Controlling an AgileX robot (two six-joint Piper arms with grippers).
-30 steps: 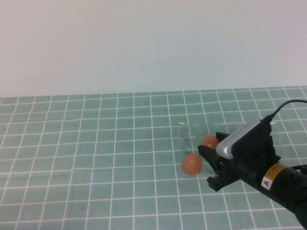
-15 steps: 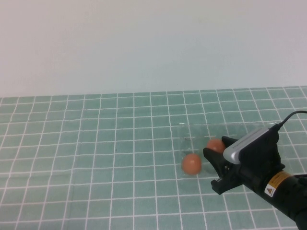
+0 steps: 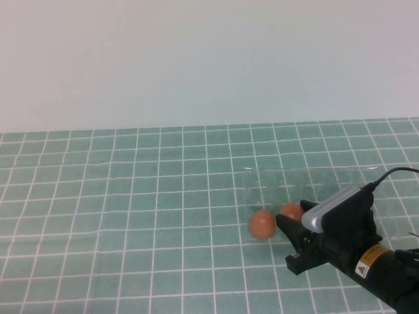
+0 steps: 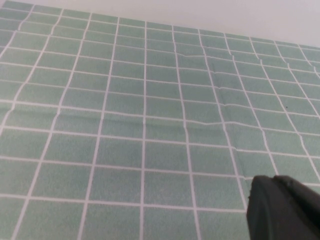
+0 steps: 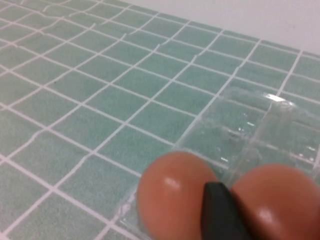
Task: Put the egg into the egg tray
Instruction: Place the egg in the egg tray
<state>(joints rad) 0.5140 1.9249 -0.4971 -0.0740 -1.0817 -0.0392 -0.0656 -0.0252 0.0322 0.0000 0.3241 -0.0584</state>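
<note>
The clear egg tray lies right of centre on the green tiled table; it also shows in the right wrist view. One orange-brown egg sits in the tray's front left corner cup. My right gripper is shut on the second egg and holds it low over the tray, right beside the first. In the right wrist view one dark fingertip stands between the resting egg and the held egg. My left gripper shows only as a dark finger over bare tiles.
The green tiled tabletop stretches to the left and the back. A pale wall stands behind it. My right arm with its cable fills the near right corner.
My right gripper has come down and toward the table's near edge with the egg in it, ending close beside the resting egg. The resting egg has not moved.
</note>
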